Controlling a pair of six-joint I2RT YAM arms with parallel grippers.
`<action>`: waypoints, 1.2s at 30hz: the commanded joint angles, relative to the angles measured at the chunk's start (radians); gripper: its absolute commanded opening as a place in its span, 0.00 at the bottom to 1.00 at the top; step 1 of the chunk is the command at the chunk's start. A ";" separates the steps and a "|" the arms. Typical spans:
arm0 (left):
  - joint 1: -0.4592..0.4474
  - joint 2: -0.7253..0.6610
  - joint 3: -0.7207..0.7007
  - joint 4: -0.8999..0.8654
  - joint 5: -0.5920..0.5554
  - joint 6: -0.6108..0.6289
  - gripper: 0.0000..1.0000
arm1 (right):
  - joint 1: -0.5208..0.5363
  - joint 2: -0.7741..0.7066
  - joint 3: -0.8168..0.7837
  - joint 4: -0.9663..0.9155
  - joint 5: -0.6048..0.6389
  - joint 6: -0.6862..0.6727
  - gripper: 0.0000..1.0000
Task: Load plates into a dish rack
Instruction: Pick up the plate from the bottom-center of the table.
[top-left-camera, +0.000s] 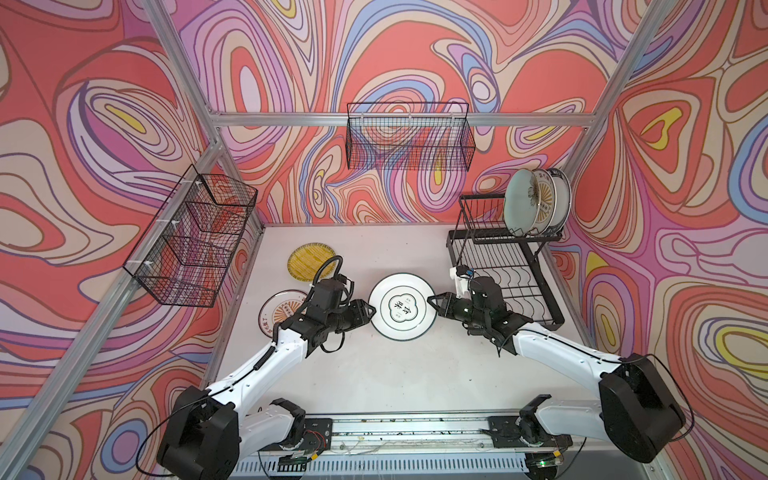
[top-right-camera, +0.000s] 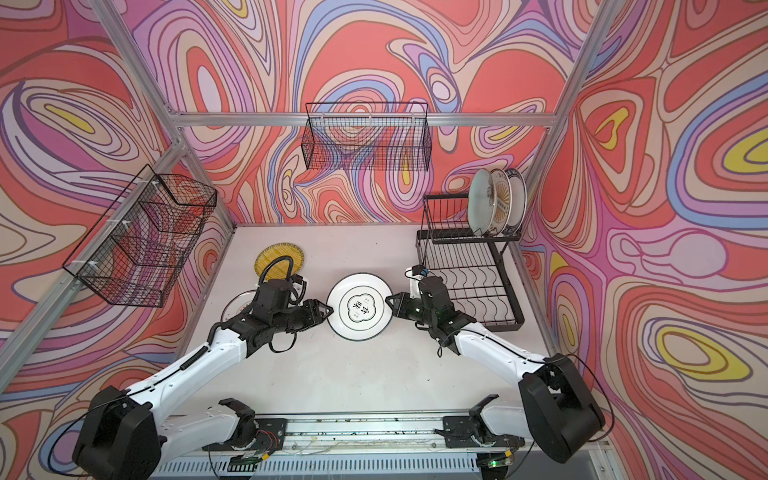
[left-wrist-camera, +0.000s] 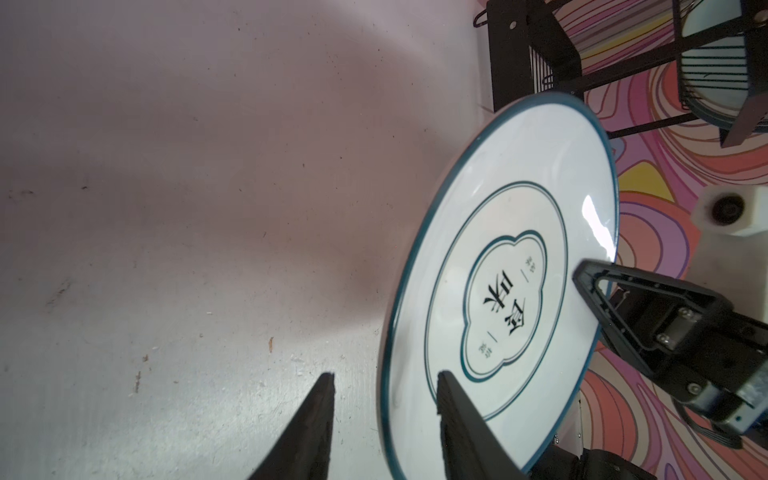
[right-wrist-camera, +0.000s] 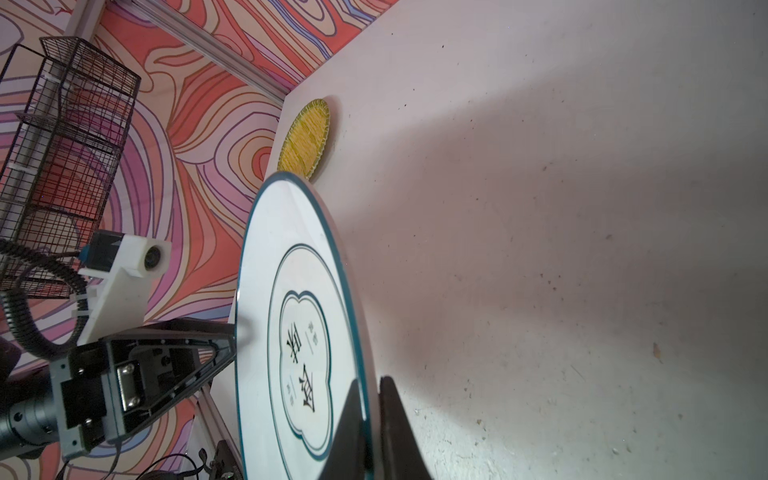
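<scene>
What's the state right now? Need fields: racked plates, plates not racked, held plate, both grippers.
racked: three upright on the upper tier of the dish rack: pale green plate, sunburst plate, dark-rimmed white plate
not racked: yellow striped plate; other sunburst plate, partly hidden
held: white character plate
right gripper: shut on its rim
left gripper: open, jaws straddling the opposite rim

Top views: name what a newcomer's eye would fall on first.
First, the white plate with Chinese characters at mid-table, the right gripper with jaws shut on its rim and the left gripper open around the opposite edge. Then three plates standing on the upper tier of the dish rack, back right.
</scene>
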 joint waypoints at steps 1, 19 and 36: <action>-0.005 0.003 -0.019 0.064 0.033 -0.017 0.43 | -0.008 -0.007 -0.008 0.103 -0.050 0.019 0.00; -0.007 -0.012 -0.042 0.126 0.078 -0.029 0.30 | -0.010 0.049 -0.033 0.216 -0.105 0.051 0.00; -0.009 -0.029 -0.045 0.133 0.085 -0.035 0.12 | -0.011 0.051 -0.033 0.227 -0.117 0.062 0.00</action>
